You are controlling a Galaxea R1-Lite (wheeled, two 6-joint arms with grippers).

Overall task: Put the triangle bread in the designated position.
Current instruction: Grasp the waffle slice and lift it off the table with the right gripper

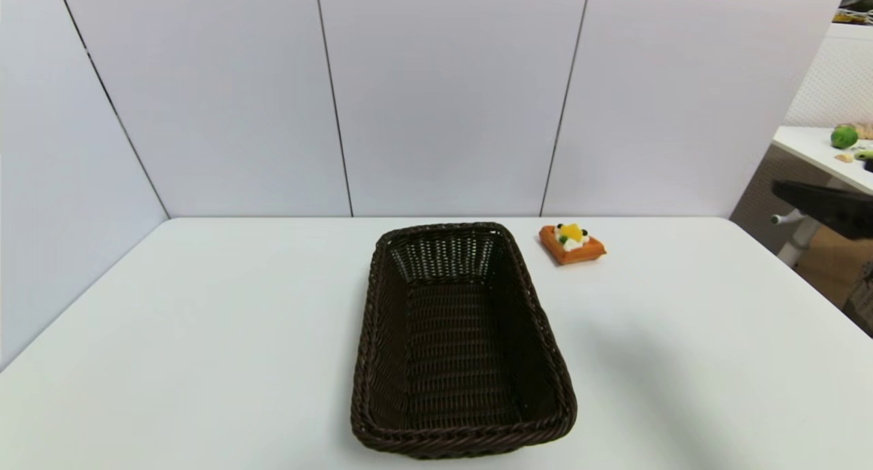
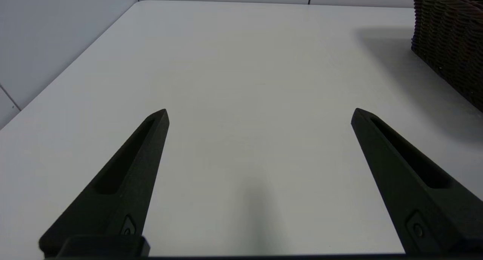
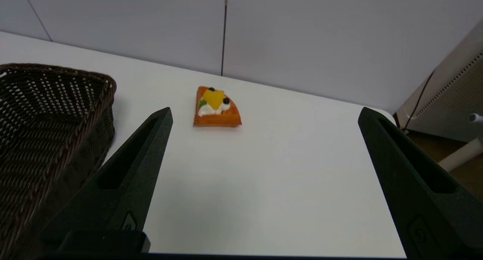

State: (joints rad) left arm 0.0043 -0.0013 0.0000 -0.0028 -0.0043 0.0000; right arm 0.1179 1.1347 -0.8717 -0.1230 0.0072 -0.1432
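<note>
The wrist views showed the arms: the left tool (image 2: 259, 114) and right tool (image 3: 265, 114) both gaped wide, empty. The triangle bread (image 1: 571, 243) lay flat on the desk (image 1: 204, 320), just right of the basket's (image 1: 382, 306) far end, its square corner away from the wall.

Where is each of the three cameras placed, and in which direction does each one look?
Head view: on the robot's head, looking forward and down at the table, basket and bread; the right gripper shows at the right edge.
Left wrist view: behind the open left gripper, facing bare table beside the basket's wall.
Right wrist view: behind the open right gripper, facing the bread, which lies ahead on the table, untouched.
Shared: all three show the basket; head and right wrist views both show the bread.
</note>
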